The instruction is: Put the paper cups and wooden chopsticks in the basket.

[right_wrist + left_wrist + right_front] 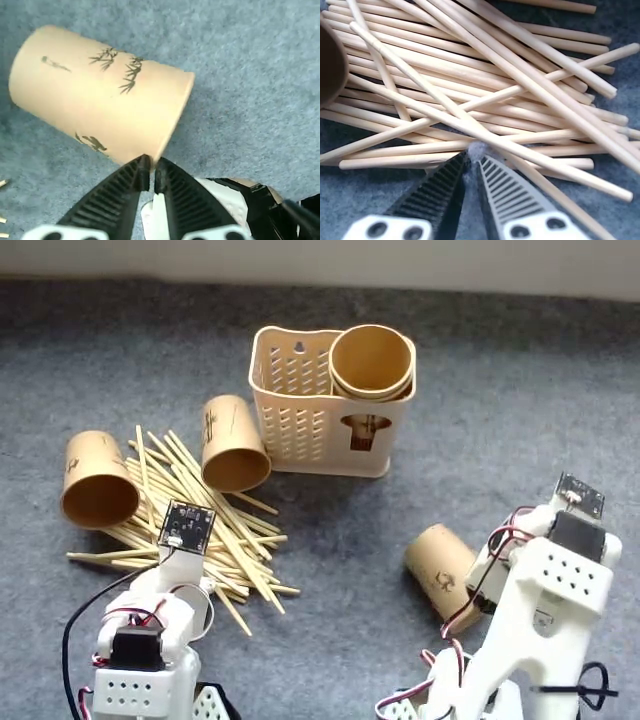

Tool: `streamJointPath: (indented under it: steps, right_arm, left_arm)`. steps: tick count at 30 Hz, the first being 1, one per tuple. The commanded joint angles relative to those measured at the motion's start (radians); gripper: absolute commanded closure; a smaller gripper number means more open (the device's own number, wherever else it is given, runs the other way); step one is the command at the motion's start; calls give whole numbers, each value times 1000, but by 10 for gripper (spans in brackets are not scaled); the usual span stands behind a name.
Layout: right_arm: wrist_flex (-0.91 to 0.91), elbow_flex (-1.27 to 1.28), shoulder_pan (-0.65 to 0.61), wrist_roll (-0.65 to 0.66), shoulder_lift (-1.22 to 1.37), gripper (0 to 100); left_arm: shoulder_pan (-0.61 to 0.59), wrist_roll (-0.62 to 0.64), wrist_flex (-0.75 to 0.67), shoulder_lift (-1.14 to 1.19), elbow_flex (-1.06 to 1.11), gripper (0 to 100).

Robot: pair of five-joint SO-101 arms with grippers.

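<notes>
High view, left to right. A left cup point(98, 483) lies on its side on the grey carpet point(500, 390), mouth toward the arms, touching the edge of the chopsticks point(235, 530). The chopsticks form a loose, crossed pile on the carpet, outside the basket. The left arm point(150, 650) stands over the near side of this pile. In its wrist view the left gripper point(472, 155) has its jaws drawn together with nothing between them, tips just at the nearest sticks.

A middle cup point(235, 443) lies on its side, mouth toward the arms, between the pile and the basket point(290, 410) and close against the basket's left wall. The basket stands upright and holds stacked cups point(372, 360), mouths up, at its right end.

A right cup point(440, 565) lies on its side on the carpet, well apart from the basket. The right arm point(545, 590) stands just beside it. The right gripper point(151, 170) has its jaws closed to a thin slit, tips at the cup's rim (whether the rim is caught between them cannot be told).
</notes>
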Motion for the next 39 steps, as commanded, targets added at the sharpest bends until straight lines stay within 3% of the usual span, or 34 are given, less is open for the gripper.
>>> streamJointPath:
  steps: [1, 11, 17, 19, 29, 34, 39]
  right_arm:
    - [-13, -35, -12, 6, -134, 994]
    - [-21, -31, -13, 17, -349, 995]
    - [-22, -38, -36, 321, -349, 995]
    - [-22, -36, -74, 367, -349, 995]
    - [-22, -30, -275, 371, -348, 970]
    - [-22, -30, -282, 364, -348, 823]
    - [-79, -12, -283, 364, -348, 816]
  left_arm:
    - [15, -8, 3, -15, 19, 984]
    - [15, -8, 3, -15, 19, 984]
    - [15, -8, 3, -15, 19, 984]
    - [15, -8, 3, -15, 19, 984]
    - [15, -8, 3, -15, 19, 984]
    - [15, -8, 3, -15, 19, 984]
    - [15, -8, 3, -15, 19, 984]
